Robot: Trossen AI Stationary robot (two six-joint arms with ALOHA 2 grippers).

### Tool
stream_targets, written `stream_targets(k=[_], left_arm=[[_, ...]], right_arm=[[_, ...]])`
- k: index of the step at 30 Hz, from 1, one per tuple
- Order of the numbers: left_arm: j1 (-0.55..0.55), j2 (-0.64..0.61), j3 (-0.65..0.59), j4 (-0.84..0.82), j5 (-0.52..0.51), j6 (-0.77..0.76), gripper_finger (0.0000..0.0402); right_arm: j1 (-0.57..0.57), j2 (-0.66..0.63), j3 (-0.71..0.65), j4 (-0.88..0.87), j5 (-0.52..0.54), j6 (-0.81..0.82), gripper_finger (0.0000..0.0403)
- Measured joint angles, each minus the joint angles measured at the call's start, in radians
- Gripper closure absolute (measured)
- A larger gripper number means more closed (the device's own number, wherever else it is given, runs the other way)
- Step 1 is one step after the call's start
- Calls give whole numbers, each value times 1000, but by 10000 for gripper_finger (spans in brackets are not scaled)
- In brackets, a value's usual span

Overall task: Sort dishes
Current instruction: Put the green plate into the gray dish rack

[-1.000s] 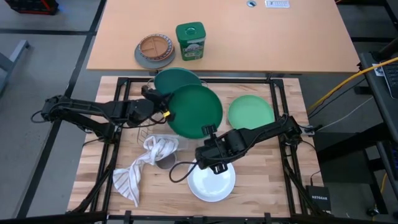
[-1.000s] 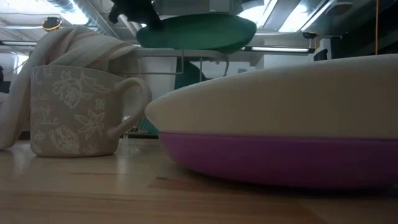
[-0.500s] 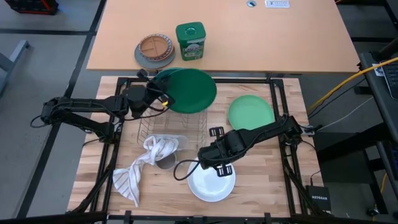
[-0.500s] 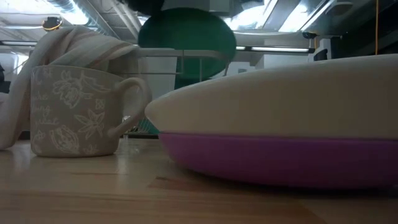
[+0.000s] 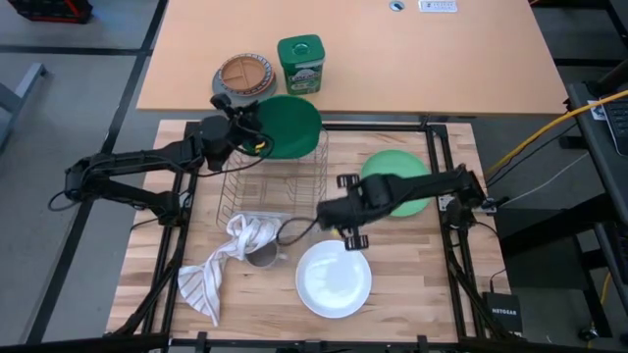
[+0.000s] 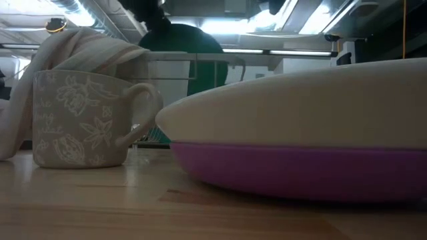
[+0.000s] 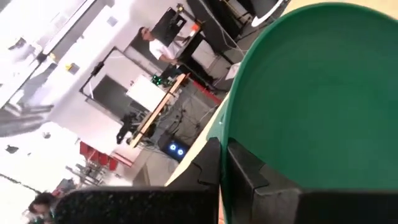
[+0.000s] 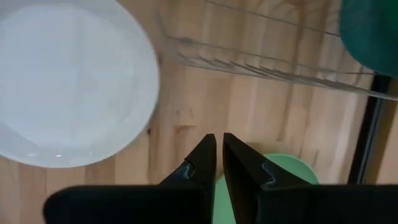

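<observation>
My left gripper (image 5: 257,142) is shut on a dark green plate (image 5: 290,126), which stands on edge over the far end of the wire dish rack (image 5: 270,186). Whether the plate touches the rack I cannot tell. A light green plate (image 5: 400,181) lies flat on the table's right side. A white plate (image 5: 334,279) rests on a purple plate (image 6: 300,170) near the front edge. My right gripper (image 5: 339,218) hangs shut and holding nothing, pointing steeply down over bare wood between the white plate (image 8: 68,81) and the light green plate (image 8: 277,180). My left gripper pinches the dark green plate's rim (image 7: 233,118) between its two fingers. The fingers come in level from the table's left side. The plate stands nearly upright in the hold, its face turned toward the near and far edges.
A patterned mug (image 6: 83,120) with a striped towel (image 5: 221,265) draped over it sits near the rack's front left corner. On the tan table beyond stand a green canister (image 5: 300,66) and a tan and grey divided plate (image 5: 243,78). A black frame borders the wooden table.
My left gripper has carried the dark green plate toward the table's far edge and rolled its wrist; the plate has turned from lying nearly flat to standing on edge. My right gripper has left the white plate and moved toward the far right, toward the light green plate.
</observation>
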Motion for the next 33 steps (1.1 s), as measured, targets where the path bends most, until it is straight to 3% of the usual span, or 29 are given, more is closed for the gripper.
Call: stream_targets(k=[9,17,33], left_arm=[[58,0,0,-3,175,206,401],[92,11,0,-29,276,292,401],[83,94,0,73,287,465,401]], right_arm=[[-82,-158,-92,0,-86,-37,371],[-130,-265,-151,-1,-85,-33,371],[-128,-275,-216,0,-96,-130,371]])
